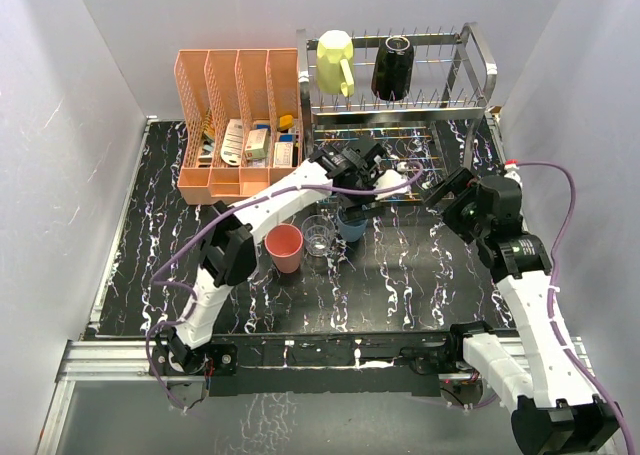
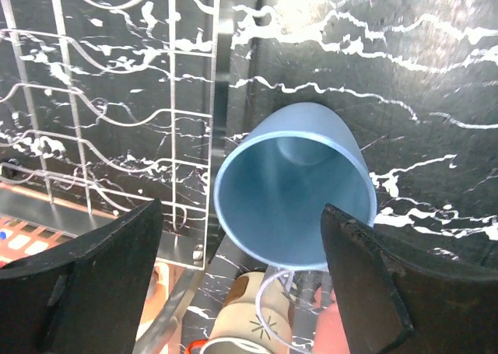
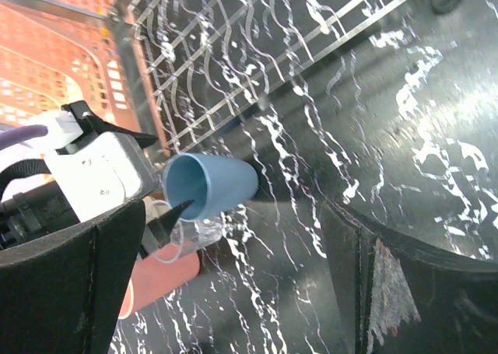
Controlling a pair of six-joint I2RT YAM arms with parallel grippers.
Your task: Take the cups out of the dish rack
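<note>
The light blue tumbler (image 1: 351,225) stands upright on the table in front of the dish rack (image 1: 400,105). My left gripper (image 1: 360,203) hovers just above it, open; in the left wrist view the tumbler (image 2: 292,191) shows between the spread fingers (image 2: 366,284), which do not grip it. A clear glass (image 1: 320,235) and the pink tumbler (image 1: 285,247) stand to its left. The pale yellow mug (image 1: 335,60) and black mug (image 1: 392,67) sit on the rack's upper tier. My right gripper (image 1: 448,190) is open and empty by the rack's front right; its view shows the tumbler (image 3: 214,184).
The peach slotted organizer (image 1: 235,125) with small boxes stands left of the rack. The rack's lower wire shelf (image 2: 117,136) lies right behind the blue tumbler. White walls close in the table on three sides.
</note>
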